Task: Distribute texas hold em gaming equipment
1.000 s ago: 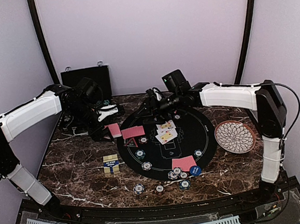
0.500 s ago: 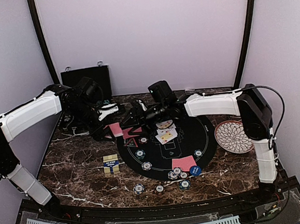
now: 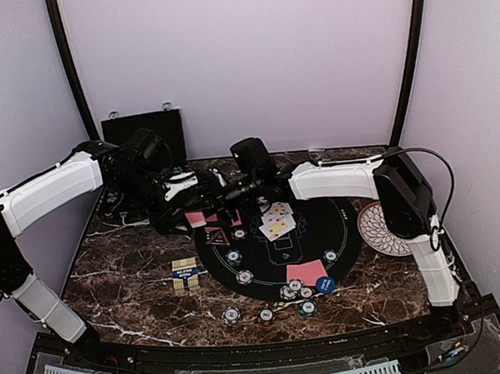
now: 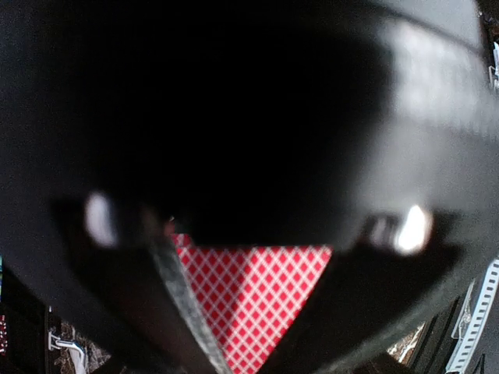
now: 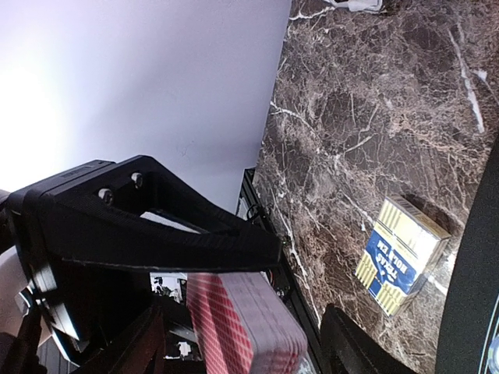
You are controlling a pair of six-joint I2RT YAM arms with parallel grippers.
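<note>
**Deck handover risking a scatter beside the mat**

Pinching the deck of red-backed cards (image 5: 245, 319) firmly in the left hand (image 3: 182, 205), up in the air just over the far-left edge of the round black mat (image 3: 276, 247), with only a wedge of red lattice showing in that wrist's view. Hovering at the same deck with the right hand (image 5: 242, 347), spread wide, holding nothing, straddling the stack's thin edge.

Judging the likeliest slip as closing on too thick a slice: peeling off several cards instead of one, and so misdealing. Also courting a tug-of-war by pulling against so tight a clamp: possibly dragging the whole stack askew, fanning it, dropping loose cards onto the counter (image 3: 127, 275) left of the mat, near the yellow-and-blue card box (image 3: 185, 273). Inviting a knock, too, by crowding the two hands this close. Possibly nudging, by sweeping low across the mat afterwards, the face-up cards (image 3: 276, 221) at its far middle or the poker chips (image 3: 295, 289) along its near edge.
</note>
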